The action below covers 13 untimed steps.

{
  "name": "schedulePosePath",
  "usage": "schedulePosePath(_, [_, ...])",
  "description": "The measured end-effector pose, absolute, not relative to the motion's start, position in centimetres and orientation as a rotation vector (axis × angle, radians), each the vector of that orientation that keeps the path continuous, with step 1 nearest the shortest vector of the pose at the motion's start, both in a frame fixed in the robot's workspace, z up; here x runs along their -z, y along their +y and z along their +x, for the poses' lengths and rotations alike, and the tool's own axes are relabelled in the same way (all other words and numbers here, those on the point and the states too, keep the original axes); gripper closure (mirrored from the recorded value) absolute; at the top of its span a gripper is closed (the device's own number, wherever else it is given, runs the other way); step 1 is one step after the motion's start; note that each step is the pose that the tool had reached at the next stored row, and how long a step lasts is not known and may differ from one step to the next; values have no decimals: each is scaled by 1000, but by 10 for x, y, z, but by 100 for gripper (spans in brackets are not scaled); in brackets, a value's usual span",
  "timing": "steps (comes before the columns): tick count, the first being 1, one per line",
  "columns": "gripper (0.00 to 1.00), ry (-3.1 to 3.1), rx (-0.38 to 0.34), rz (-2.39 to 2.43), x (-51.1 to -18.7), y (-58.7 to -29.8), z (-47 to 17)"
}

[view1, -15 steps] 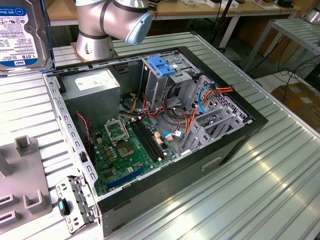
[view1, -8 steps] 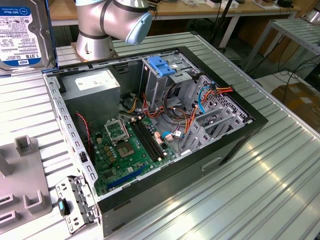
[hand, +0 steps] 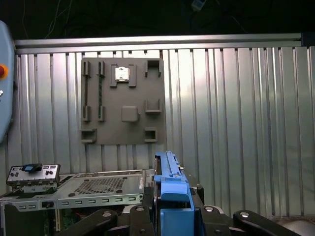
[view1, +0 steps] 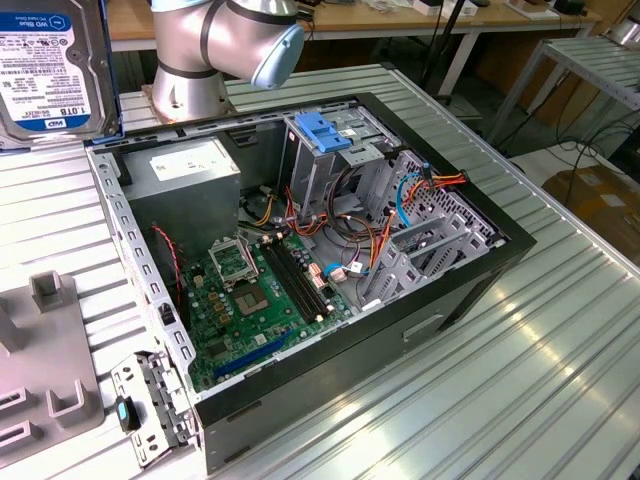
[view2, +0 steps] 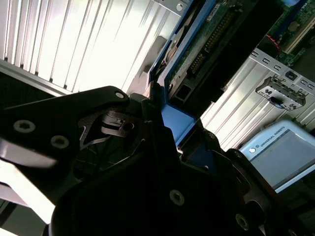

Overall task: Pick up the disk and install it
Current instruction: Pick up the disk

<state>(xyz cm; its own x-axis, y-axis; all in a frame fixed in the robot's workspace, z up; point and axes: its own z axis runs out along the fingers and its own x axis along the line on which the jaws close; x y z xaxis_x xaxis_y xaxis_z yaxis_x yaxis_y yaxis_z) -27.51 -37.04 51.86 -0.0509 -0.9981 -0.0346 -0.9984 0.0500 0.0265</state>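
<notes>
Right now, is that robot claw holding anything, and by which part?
Yes: the gripper grips the flat grey metal disk by its bright blue plastic bracket.

A ribbed silver metal table (view1: 560, 380) is carrying an open black computer case (view1: 330, 385). A flat grey plastic fixture plate (view1: 50, 350) is lying at the case's eight o'clock in the exterior view.

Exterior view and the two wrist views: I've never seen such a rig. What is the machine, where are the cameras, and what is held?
The grey arm is a robot. The exterior view looks from off the arm at a ribbed metal table carrying an open computer case and a grey fixture plate. Both wrist views come from cameras riding on the arm, looking past its black tool. The tool is closed on the disk, a hard drive in a blue bracket.
</notes>
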Motion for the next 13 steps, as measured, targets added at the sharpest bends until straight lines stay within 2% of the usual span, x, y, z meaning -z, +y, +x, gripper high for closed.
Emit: schedulePosePath(13, [63,2271,-68,-2160,-519,-370,-266])
